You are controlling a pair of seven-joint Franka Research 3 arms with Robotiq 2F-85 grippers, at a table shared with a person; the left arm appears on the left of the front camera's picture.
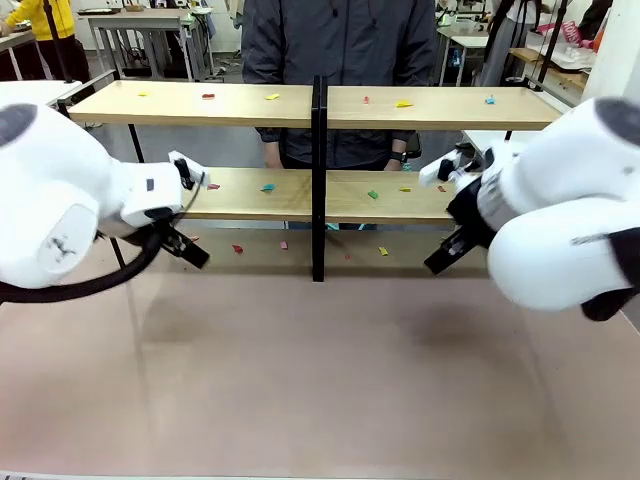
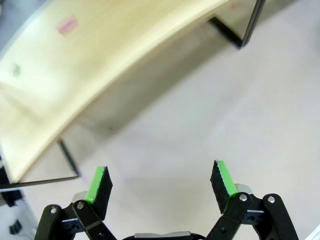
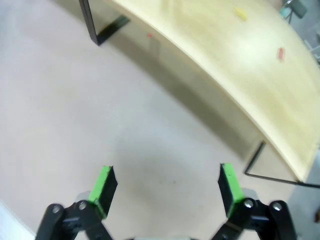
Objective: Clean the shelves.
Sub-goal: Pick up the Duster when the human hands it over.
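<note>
- Two grippers, and both are spread wide. Your left gripper (image 2: 162, 182) has its green pads well apart with only bare tabletop between them. Your right gripper (image 3: 167, 187) stands the same way and holds nothing.
- You will find the shelves (image 1: 240, 104) across the far part of the table (image 1: 320, 400). They run nearly its full width, with the black centre post (image 1: 318, 180) in the middle.
- Your left arm (image 1: 60, 210) comes in at the left end of the rack, its gripper angled down toward the table in front of the lower board. Your right arm (image 1: 560, 230) mirrors it at the right end. Neither gripper touches the rack.
- Small coloured scraps lie scattered over the boards. On the upper tier you can see a red scrap (image 1: 208, 96), a yellow scrap (image 1: 272, 97) and a blue scrap (image 1: 490, 100). On the lower tier there are a teal scrap (image 1: 267, 187) and a green scrap (image 1: 373, 194).
- More bits lie on the table under the rack, among them a pink scrap (image 1: 284, 244).
- Your left wrist view shows a board's top with a blurred pink patch (image 2: 68, 25) on it. Your right wrist view shows a board with a yellow spot (image 3: 241, 13).
- A person (image 1: 340, 40) in a dark jacket stands just behind the shelves, at the middle.
</note>
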